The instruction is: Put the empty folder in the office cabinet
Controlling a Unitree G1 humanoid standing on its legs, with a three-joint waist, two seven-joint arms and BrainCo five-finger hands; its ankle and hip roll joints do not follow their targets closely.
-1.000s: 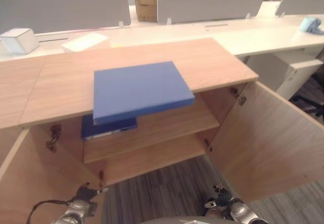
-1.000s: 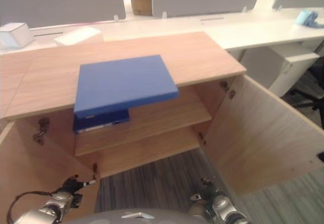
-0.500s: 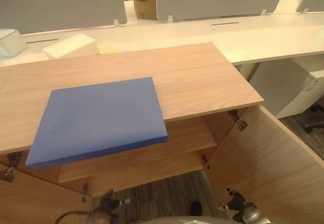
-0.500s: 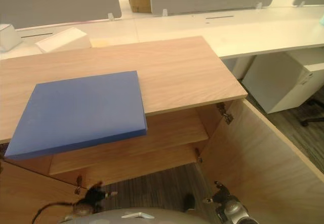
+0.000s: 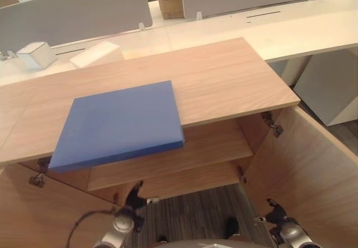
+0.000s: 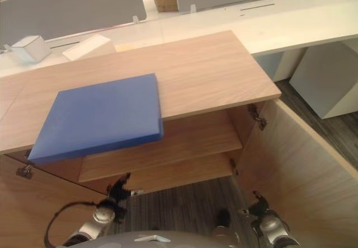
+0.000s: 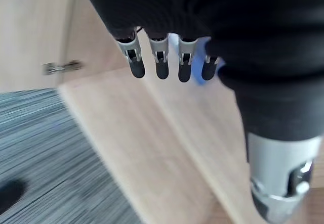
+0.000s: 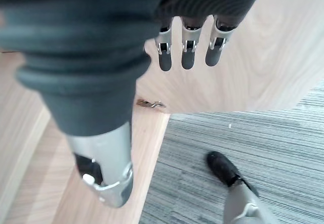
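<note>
A flat blue folder (image 5: 120, 122) lies on the wooden top of the office cabinet (image 5: 224, 80), its near edge hanging out over the open front. Below it are the cabinet's shelves (image 5: 207, 153). My left hand (image 5: 134, 199) hangs low in front of the bottom shelf, open and holding nothing. In the left wrist view its fingers (image 7: 162, 62) are straight, with a patch of blue past them. My right hand (image 5: 278, 214) is low by the right door, its fingers (image 8: 187, 52) relaxed and empty.
Both cabinet doors stand open: the right door (image 5: 305, 164) and the left door (image 5: 39, 220) flank the space in front. Behind the cabinet, a white desk (image 5: 291, 29) with grey dividers holds two white boxes (image 5: 36, 55) (image 5: 98, 53).
The whole view has shifted as the camera moved. The folder still lies on the cabinet top. My left hand has moved towards the lower shelf.
</note>
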